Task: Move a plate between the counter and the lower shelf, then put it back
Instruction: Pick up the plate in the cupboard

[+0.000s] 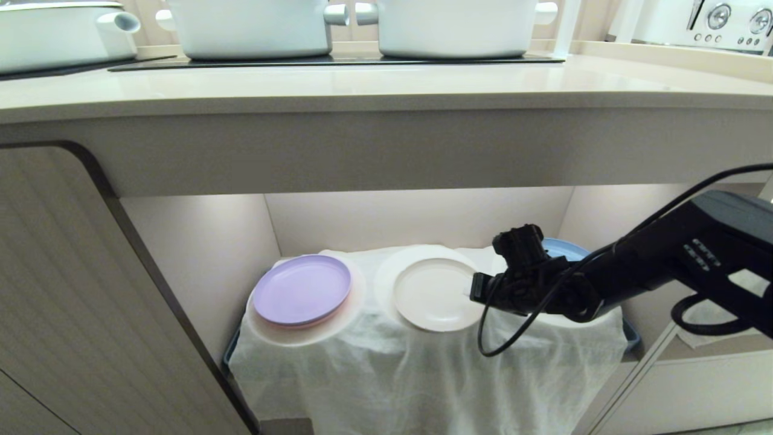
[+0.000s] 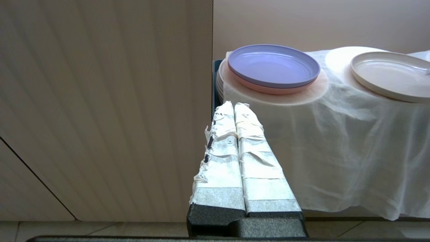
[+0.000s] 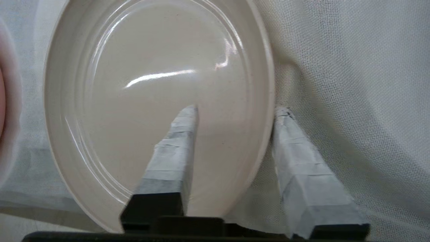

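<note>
The cream plate [image 1: 432, 296] [image 2: 389, 75] [image 3: 151, 84] lies on the middle raised pad of the cloth-draped lower shelf [image 1: 205, 254]. My right gripper [image 1: 477, 293] [image 3: 237, 111] reaches in from the right and straddles the plate's right rim. One taped finger [image 3: 178, 148] is over the plate's inside; the other [image 3: 302, 168] is outside, against the rim on the cloth. The jaws still stand apart. My left gripper [image 2: 235, 106] hangs shut and empty, low in front of the cabinet door. The counter [image 1: 386, 84] runs above the shelf.
A lilac plate [image 1: 302, 289] [image 2: 272, 64] rests on a pink one on the left pad. A blue plate [image 1: 564, 248] shows behind my right wrist. Two white pots [image 1: 250, 27] [image 1: 456, 27] stand on the counter's black panel. A ribbed cabinet door [image 1: 72, 290] closes off the left.
</note>
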Available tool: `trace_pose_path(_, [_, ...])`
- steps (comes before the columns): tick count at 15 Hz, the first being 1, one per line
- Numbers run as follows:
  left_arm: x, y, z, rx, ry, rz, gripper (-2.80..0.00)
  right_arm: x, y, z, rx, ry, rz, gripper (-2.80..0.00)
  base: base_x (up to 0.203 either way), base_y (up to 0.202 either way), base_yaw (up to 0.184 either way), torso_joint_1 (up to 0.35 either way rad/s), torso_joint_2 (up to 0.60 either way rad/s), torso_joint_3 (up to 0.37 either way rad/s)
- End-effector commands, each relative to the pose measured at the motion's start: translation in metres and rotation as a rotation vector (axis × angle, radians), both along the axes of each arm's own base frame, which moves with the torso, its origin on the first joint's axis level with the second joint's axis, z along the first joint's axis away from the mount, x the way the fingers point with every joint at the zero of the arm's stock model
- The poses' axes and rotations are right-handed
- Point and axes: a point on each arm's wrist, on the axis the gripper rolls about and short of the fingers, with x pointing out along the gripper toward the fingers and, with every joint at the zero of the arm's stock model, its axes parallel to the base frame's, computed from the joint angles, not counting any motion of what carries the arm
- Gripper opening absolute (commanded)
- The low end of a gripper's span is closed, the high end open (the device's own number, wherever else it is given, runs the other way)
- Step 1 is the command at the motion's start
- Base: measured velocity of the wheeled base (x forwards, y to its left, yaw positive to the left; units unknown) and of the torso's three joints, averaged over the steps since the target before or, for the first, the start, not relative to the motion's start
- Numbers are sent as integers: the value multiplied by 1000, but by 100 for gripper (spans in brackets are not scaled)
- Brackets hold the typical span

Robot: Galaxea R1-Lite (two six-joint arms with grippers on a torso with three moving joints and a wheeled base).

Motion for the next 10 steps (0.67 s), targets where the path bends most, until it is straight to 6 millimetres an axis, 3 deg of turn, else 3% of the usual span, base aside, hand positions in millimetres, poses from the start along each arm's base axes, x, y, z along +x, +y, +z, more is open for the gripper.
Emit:
trace_pose_path(1, [0,0,0,-1,1,2,-280,0,0,2,5,-5,-2,-280,0,0,0,0,0,0])
trace_pose_path(10, [0,0,0,-1,1,2,-280,-2,0,2,0,1,-3,-280,0,0,0,0,0,0])
